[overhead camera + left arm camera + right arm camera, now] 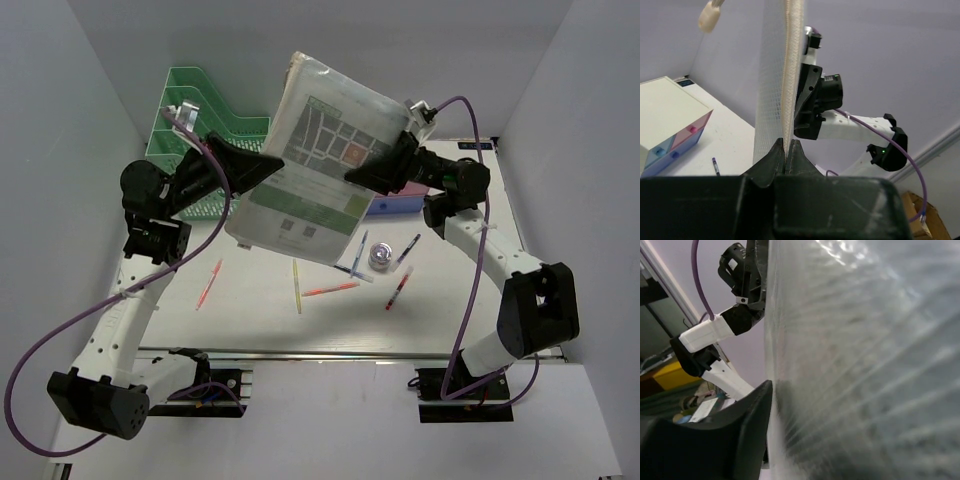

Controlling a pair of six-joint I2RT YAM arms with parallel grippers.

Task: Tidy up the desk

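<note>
Right of the green rack [200, 105], my left gripper [787, 150] clamps the mesh pouch [320, 150] while my right gripper is still closing on it.

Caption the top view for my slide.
The left hand holds a mesh document pouch above the desk as the right hand closes on it.

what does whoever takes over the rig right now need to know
Left gripper: jaws shut on the pouch at its left edge.
Right gripper: still closing on its right edge.
The pouch hangs between both arms, in the air over the desk.
Pens lie scattered on the desk; green tray stands at back left.
Done: pouch is up. Left: set it down somewhere, gather the pens.
</note>
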